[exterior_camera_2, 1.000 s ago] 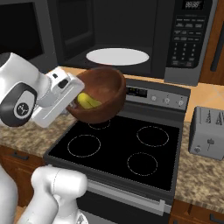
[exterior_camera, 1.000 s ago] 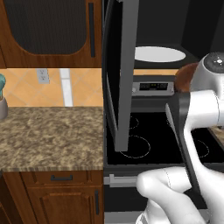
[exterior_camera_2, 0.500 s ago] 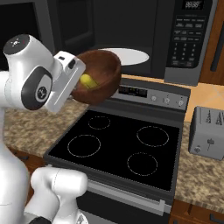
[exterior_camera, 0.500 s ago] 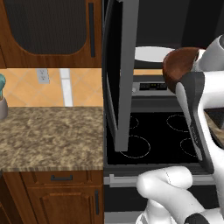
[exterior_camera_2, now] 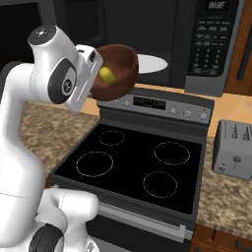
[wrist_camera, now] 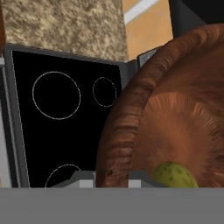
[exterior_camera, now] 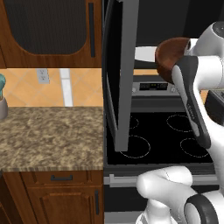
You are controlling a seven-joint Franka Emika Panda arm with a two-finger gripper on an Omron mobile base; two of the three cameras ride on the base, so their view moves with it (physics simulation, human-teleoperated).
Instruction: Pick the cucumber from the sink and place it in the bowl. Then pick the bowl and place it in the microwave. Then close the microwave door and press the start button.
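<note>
The dark-brown wooden bowl (exterior_camera_2: 117,69) hangs in the air in front of the open microwave (exterior_camera_2: 162,39), tilted, with the yellow-green cucumber (exterior_camera_2: 107,75) lying inside it. My gripper (exterior_camera_2: 96,74) is shut on the bowl's rim at its left side. In the hand view the bowl (wrist_camera: 175,118) rises close up and the cucumber (wrist_camera: 174,175) rests at its bottom. From the left base view the bowl (exterior_camera: 168,59) sits beside the white turntable plate (exterior_camera: 144,53). The microwave door (exterior_camera: 119,74) stands wide open, edge-on. The sink is out of view.
A black stove (exterior_camera_2: 142,167) with ring burners lies below the bowl. Its control panel (exterior_camera_2: 157,104) runs along the back. A grey toaster (exterior_camera_2: 235,150) stands on the granite counter (exterior_camera_2: 226,197) at right. More counter (exterior_camera: 48,135) stretches left of the door.
The arm has lifted the bowl with the cucumber up and toward the microwave opening. The door and the stove have stayed put.
</note>
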